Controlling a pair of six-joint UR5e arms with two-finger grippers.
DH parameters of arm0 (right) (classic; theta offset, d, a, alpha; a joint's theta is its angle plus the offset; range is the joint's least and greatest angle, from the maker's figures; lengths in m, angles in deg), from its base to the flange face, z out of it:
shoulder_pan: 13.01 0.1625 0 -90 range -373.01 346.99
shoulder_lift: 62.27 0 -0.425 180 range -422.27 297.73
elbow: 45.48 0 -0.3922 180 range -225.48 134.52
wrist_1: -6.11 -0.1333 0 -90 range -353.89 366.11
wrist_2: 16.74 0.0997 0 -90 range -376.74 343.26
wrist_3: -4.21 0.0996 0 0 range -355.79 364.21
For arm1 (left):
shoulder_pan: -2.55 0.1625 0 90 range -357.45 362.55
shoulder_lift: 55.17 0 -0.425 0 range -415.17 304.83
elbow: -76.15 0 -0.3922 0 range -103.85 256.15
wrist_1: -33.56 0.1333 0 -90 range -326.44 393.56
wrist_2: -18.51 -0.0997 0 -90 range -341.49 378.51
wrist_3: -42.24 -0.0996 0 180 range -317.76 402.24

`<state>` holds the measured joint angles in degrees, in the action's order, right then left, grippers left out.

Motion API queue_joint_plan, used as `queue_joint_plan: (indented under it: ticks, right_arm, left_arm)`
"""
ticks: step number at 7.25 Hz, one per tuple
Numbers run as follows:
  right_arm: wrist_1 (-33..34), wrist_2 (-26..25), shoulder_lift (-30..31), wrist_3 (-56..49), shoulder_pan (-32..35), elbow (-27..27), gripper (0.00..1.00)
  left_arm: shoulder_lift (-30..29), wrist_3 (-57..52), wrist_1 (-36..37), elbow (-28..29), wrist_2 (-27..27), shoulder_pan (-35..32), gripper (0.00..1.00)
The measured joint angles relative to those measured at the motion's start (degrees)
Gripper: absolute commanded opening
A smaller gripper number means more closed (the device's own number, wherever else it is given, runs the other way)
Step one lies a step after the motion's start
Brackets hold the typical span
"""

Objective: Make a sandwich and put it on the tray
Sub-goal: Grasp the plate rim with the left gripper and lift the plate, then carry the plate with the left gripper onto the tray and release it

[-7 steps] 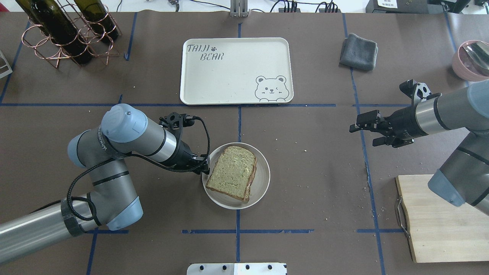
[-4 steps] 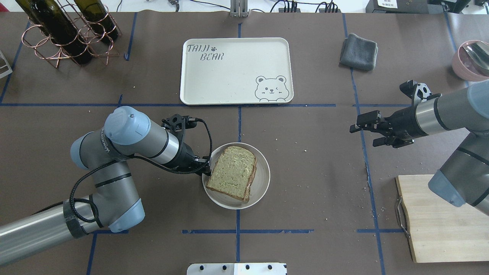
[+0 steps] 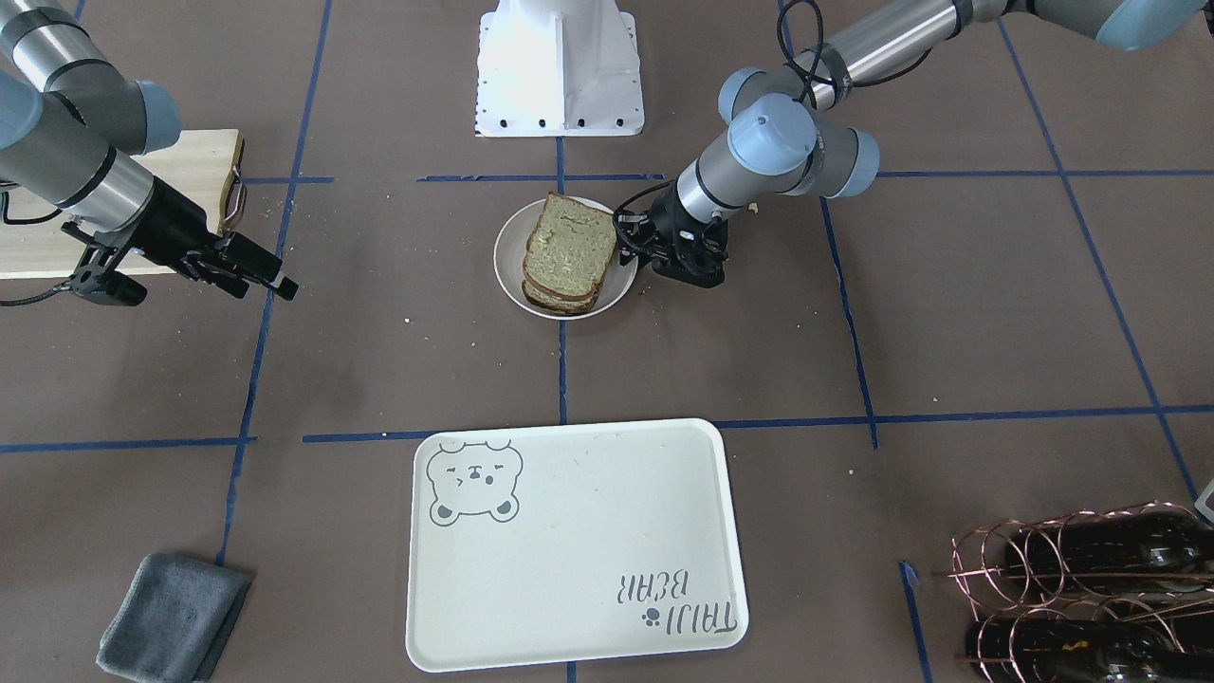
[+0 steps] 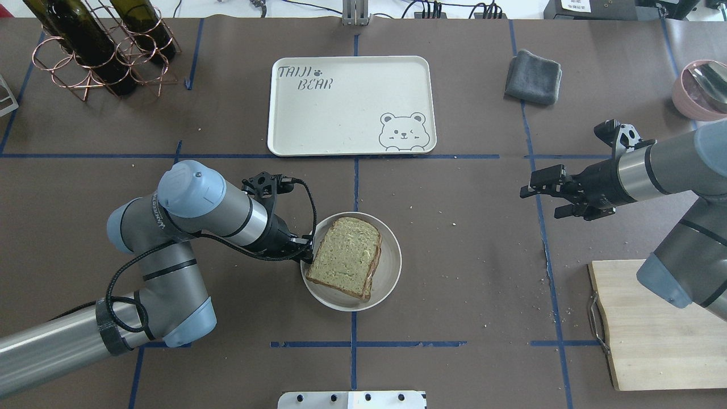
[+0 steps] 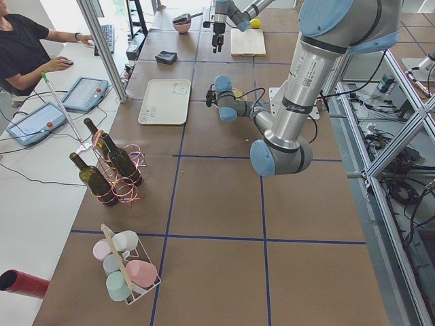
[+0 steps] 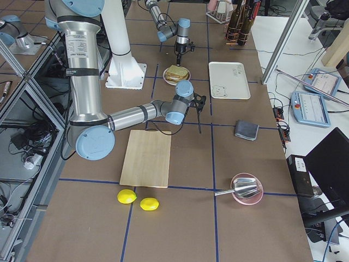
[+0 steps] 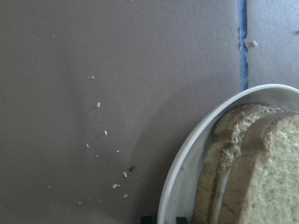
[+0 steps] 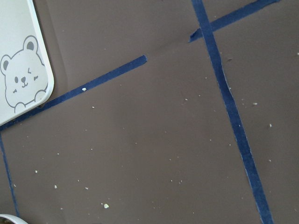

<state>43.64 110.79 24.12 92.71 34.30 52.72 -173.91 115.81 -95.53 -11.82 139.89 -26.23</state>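
The sandwich (image 4: 346, 255) is two stacked bread slices on a small round white plate (image 4: 391, 267) near the table's middle; it also shows in the front view (image 3: 567, 251). In the left wrist view the sandwich (image 7: 252, 172) shows a white sliver of egg between the slices. My left gripper (image 4: 306, 250) is at the plate's left rim, its fingertips closing across the rim (image 7: 187, 177). The cream bear tray (image 4: 341, 108) lies empty beyond the plate. My right gripper (image 4: 539, 200) hangs open and empty over the table to the right.
A wooden cutting board (image 4: 653, 324) lies at the near right under my right arm. A folded grey cloth (image 4: 534, 76) sits right of the tray. A wire rack with wine bottles (image 4: 102, 51) stands at the far left, a pink bowl (image 4: 701, 88) at the far right.
My left arm has barely moved, but its fingertips have closed further at the plate's left rim. The plate, the sandwich and my right arm have not moved.
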Motion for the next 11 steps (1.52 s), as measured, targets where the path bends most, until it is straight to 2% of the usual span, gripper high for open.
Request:
queue_joint_plan:
  ticks: [1,3,7,10,11]
  right_arm:
    - [0.0,0.0,0.0,0.0,0.0,0.0,1.0]
    - [0.0,0.0,0.1,0.0,0.0,0.0,1.0]
    - [0.0,0.0,-0.1,0.0,0.0,-0.1,1.0]
    - [0.0,0.0,0.1,0.0,0.1,0.0,1.0]
    - [0.0,0.0,0.1,0.0,0.2,0.1,1.0]
  left_arm:
    - [-0.1,0.0,0.0,0.1,-0.1,0.0,0.0]
    - [-0.3,2.4,-0.2,0.1,-0.8,0.2,0.0]
    - [-0.6,28.1,-0.6,-2.9,-3.1,-0.4,0.0]
    - [-5.0,36.9,-0.1,-2.4,-13.1,-1.1,0.0]
    - [-8.3,40.1,-0.3,0.8,-17.7,-1.6,0.0]
